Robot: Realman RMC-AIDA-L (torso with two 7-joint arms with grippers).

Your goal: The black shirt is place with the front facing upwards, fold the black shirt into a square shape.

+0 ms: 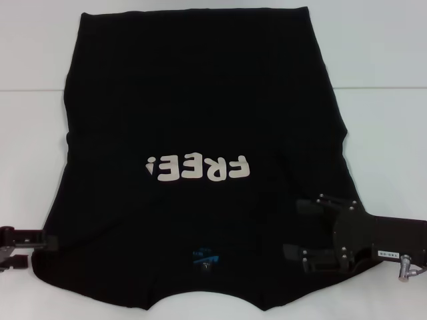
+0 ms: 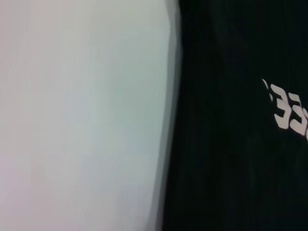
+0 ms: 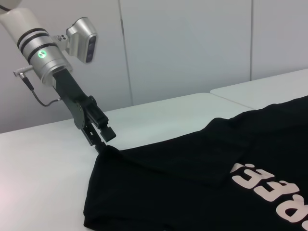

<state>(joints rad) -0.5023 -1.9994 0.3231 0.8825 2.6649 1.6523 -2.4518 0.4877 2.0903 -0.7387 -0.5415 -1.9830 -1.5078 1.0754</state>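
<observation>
The black shirt (image 1: 200, 100) lies spread flat on the white table (image 1: 390, 127), front up, its white "FREE!" lettering (image 1: 199, 167) and small blue neck label (image 1: 203, 255) toward me. My left gripper (image 1: 45, 240) is at the shirt's near left corner. In the right wrist view that left gripper (image 3: 102, 143) is open at the slightly raised corner of the shirt (image 3: 183, 187). My right gripper (image 1: 293, 229) hovers open over the shirt's near right shoulder, fingers spread wide. In the left wrist view only the shirt (image 2: 231, 168) edge, part of the lettering and bare table (image 2: 72, 120) show.
A seam (image 1: 380, 87) crosses the table surface behind the shirt's middle. White wall panels (image 3: 192, 43) stand beyond the table's left side. Bare table (image 3: 43, 173) lies to the left and right of the shirt.
</observation>
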